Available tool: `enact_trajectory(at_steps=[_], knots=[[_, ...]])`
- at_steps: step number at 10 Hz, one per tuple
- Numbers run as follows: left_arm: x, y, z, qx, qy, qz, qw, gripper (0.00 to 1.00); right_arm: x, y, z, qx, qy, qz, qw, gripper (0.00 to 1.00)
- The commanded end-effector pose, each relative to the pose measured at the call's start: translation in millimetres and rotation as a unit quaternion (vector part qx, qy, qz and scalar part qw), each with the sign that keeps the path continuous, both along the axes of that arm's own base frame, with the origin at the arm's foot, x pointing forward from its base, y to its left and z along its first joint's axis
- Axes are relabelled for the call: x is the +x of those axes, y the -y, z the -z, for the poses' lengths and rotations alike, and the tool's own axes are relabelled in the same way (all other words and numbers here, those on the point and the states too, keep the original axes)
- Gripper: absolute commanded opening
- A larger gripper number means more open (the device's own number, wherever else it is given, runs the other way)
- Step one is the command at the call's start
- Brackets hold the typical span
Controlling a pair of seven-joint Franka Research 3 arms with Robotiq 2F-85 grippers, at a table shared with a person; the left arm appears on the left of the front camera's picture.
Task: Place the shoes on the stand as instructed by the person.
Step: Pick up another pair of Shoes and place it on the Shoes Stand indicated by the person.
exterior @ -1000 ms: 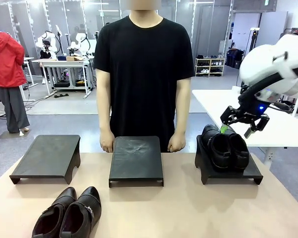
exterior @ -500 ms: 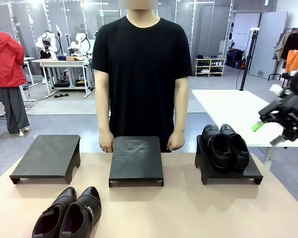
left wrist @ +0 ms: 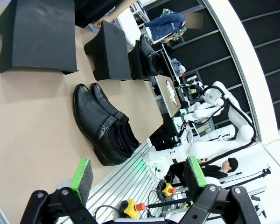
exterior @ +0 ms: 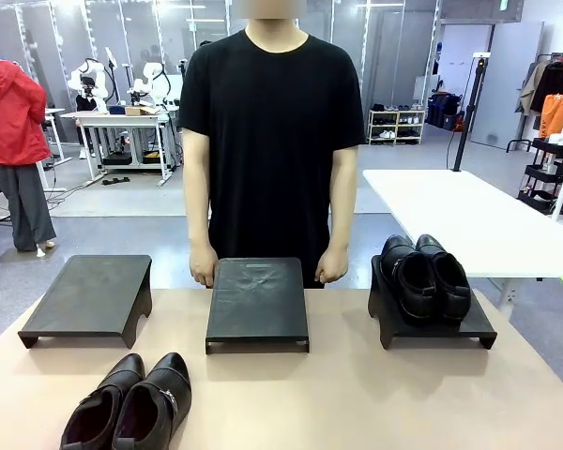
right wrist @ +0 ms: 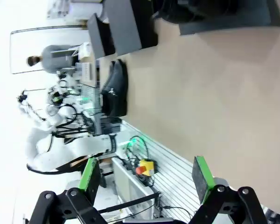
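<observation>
The shiny black leather buckle shoes [exterior: 129,408] sit on the tan worktop [exterior: 375,394] near me; the plain black pair [exterior: 425,277] is on the right black stand [exterior: 479,330]. My left hand [left wrist: 137,172] and right hand [right wrist: 147,175] are both spread apart, empty. The shoes look stiff and slippery, so I'd pinch the heel rim.

Left claw [left wrist: 137,171]: black linkage frame, round pivot screws, two green pads [left wrist: 82,175].
Right claw [right wrist: 145,176]: matching black frame, green pads.
Person [exterior: 272,141]: plain black short-sleeved T-shirt, round neck.
</observation>
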State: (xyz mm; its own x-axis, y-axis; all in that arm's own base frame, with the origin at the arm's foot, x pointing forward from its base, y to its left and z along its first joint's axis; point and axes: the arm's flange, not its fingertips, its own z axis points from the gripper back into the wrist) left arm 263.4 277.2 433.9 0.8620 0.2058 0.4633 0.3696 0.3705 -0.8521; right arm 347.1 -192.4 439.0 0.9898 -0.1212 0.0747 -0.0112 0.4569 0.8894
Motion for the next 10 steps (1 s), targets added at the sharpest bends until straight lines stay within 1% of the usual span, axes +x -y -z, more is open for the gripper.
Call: enact_trajectory(at_steps=[1, 2, 3, 4, 6, 8, 9, 10], knots=[[-0.7, -1.2, -1.5, -0.003, 0.006, 0.001, 1.0, 1.0, -15.9, 12.5, 26.0, 0.065, 0.017, 0.0, 0.998, 1.0], [-0.7, -1.2, -1.5, -0.003, 0.006, 0.001, 1.0, 1.0, -29.0, 18.5, 40.7, 0.083, 0.021, -0.005, 0.996, 1.0], [-0.7, -1.2, -1.5, -0.003, 0.006, 0.001, 1.0, 1.0, -40.8, 24.5, 58.6, 0.101, 0.011, -0.004, 0.995, 1.0], [-0.7, -1.2, -1.5, -0.003, 0.006, 0.001, 1.0, 1.0, -49.4, 27.0, 71.6, 0.115, 0.013, -0.008, 0.993, 1.0], [-0.7, -1.2, -1.5, -0.003, 0.006, 0.001, 1.0, 1.0, -60.8, 32.2, 90.4, 0.141, 0.024, 0.009, 0.99, 1.0], [-0.7, -1.2, -1.5, -0.003, 0.006, 0.001, 1.0, 1.0, -61.1, 38.1, 105.3, 0.163, 0.013, 0.017, 0.986, 1.0], [-0.7, -1.2, -1.5, -0.003, 0.006, 0.001, 1.0, 1.0, -56.7, 38.3, 104.9, 0.17, 0.014, 0.009, 0.985, 1.0], [-0.7, -1.2, -1.5, -0.003, 0.006, 0.001, 1.0, 1.0, -49.3, 40.5, 104.7, 0.186, 0.017, 0.023, 0.982, 1.0]])
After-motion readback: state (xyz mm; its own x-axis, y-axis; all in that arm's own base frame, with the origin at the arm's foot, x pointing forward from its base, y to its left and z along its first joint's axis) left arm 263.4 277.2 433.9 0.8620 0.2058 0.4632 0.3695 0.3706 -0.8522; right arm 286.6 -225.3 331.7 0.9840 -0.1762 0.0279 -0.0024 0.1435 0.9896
